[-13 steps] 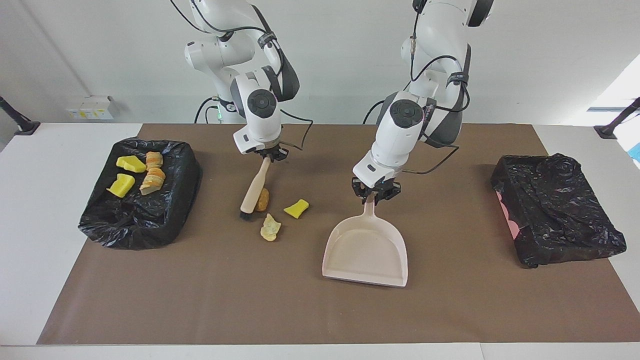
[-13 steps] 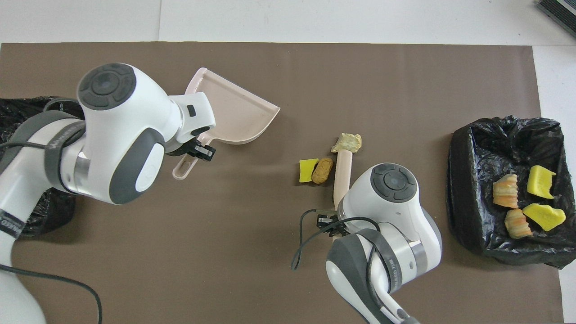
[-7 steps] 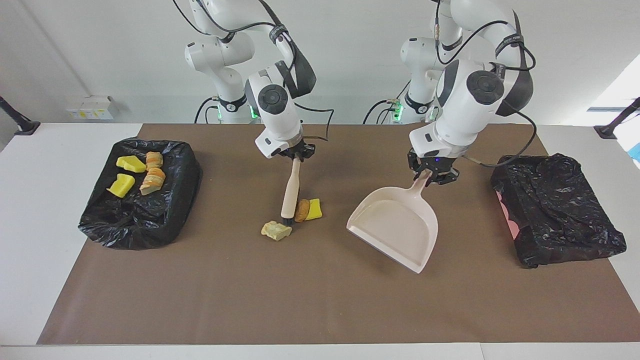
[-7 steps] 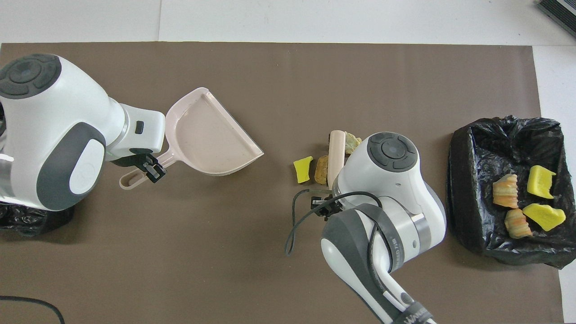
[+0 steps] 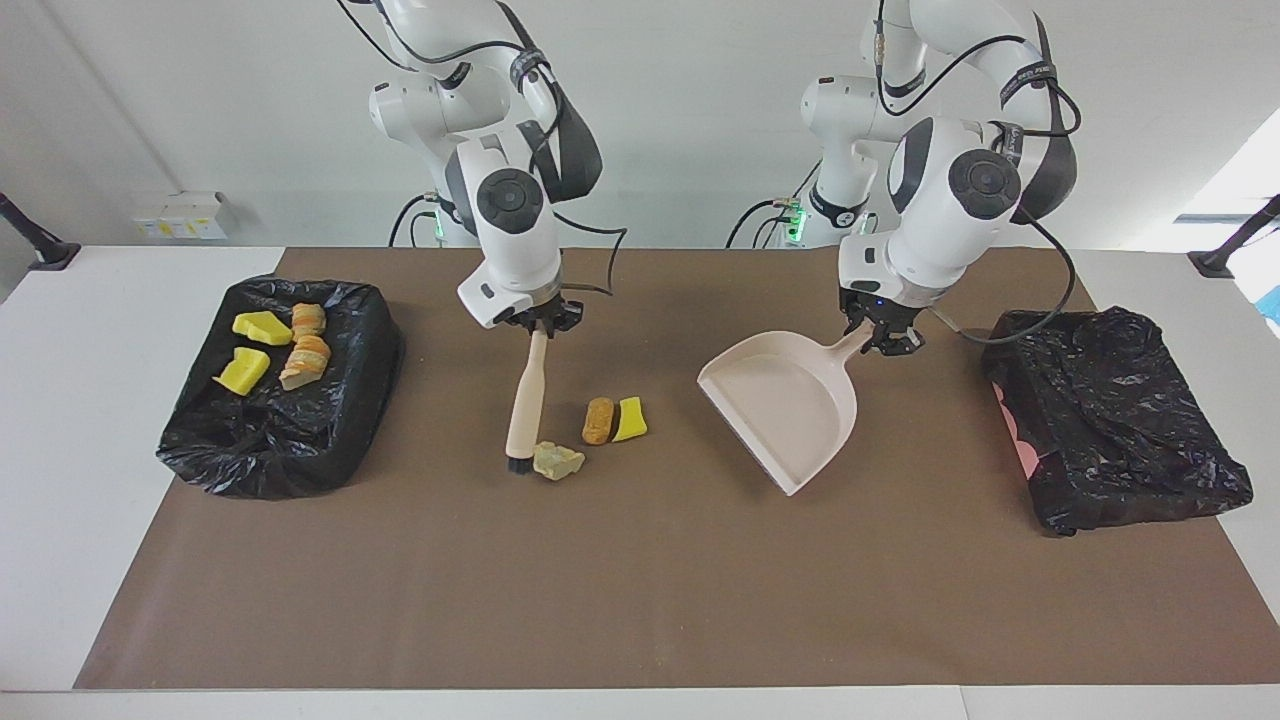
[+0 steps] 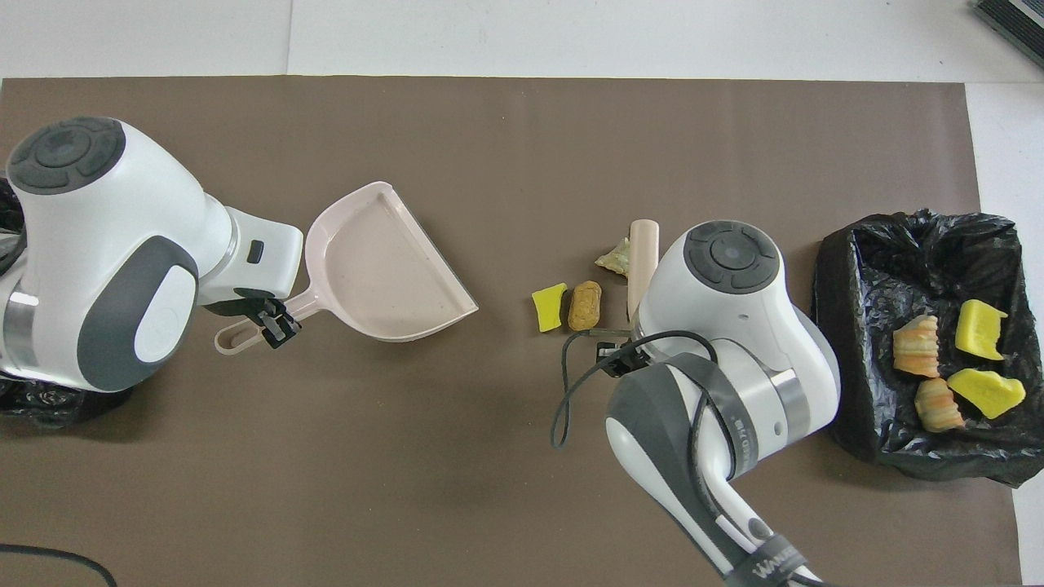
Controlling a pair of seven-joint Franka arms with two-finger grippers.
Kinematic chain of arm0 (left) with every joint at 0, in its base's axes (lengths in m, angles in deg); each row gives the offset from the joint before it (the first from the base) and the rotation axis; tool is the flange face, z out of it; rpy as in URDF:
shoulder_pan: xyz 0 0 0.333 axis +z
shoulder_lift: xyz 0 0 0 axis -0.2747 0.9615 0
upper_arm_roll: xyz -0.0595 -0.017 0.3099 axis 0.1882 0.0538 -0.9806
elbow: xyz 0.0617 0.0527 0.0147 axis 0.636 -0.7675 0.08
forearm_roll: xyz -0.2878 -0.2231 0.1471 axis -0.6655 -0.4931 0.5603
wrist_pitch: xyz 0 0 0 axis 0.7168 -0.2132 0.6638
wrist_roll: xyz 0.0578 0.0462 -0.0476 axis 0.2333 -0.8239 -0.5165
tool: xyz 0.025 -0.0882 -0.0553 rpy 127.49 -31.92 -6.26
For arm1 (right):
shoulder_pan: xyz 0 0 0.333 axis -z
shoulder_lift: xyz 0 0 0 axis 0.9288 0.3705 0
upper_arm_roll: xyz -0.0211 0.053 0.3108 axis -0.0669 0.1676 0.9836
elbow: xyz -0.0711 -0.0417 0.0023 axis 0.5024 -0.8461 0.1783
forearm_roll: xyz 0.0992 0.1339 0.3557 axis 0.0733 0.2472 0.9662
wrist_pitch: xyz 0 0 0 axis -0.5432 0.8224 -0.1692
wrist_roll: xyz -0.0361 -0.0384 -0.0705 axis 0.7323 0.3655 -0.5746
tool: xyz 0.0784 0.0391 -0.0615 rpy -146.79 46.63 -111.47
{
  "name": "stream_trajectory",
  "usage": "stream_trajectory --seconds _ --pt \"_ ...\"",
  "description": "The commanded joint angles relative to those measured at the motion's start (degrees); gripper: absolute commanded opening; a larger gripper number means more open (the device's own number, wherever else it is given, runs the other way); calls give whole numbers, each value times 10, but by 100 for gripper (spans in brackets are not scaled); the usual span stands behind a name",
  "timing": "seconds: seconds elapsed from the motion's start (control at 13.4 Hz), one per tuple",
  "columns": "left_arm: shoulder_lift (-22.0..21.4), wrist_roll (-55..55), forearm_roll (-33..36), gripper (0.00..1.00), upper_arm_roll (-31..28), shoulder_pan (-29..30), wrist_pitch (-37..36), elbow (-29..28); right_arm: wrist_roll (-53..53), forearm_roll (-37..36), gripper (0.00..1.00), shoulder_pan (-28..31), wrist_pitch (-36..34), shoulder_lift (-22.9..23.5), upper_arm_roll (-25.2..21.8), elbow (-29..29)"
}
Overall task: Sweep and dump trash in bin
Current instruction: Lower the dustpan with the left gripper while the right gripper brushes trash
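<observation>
— Since half a second ago, what moved?
— Right gripper (image 5: 541, 322), clenching the beige black-bristled brush (image 5: 525, 405), swung it toward its table end; bristles touch the pale crumpled scrap (image 5: 557, 461).
— And the pan?
— Left gripper (image 5: 885, 338) grasps the beige plastic dustpan (image 5: 790, 410), mouth facing the mid-table trash (image 5: 614, 420) between them.
</observation>
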Motion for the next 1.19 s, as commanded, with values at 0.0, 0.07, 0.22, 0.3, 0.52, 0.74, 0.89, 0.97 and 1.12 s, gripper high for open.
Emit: stream_trajectory --seconds 0.0,0.07,0.22,0.3,0.52,0.74,0.89,0.97,1.12 --pt "-26 16 7 0 5 4 26 -46 -20 -19 0 1 41 6 7 27" --pt "-25 11 6 0 6 3 46 -67 -27 -19 0 -5 43 9 7 31" --pt "-25 -11 6 0 7 -4 97 -93 -29 -19 0 -15 45 13 8 38" --pt "-23 -19 1 0 7 -6 102 -97 -30 -19 0 -24 59 19 8 45" --pt "-21 -32 1 0 7 -31 118 -118 -25 -8 0 -41 77 32 9 46" --pt "-20 -39 1 0 7 -51 125 -125 -23 20 0 -75 80 34 9 40" --pt "-23 -45 1 0 7 -53 128 -134 -13 51 0 -90 91 39 9 37" --pt "-23 -45 -1 0 7 -52 128 -135 -8 59 0 -96 92 40 10 34" --pt "-17 -54 -13 0 7 -54 134 -141 -4 81 0 -121 92 55 10 15"
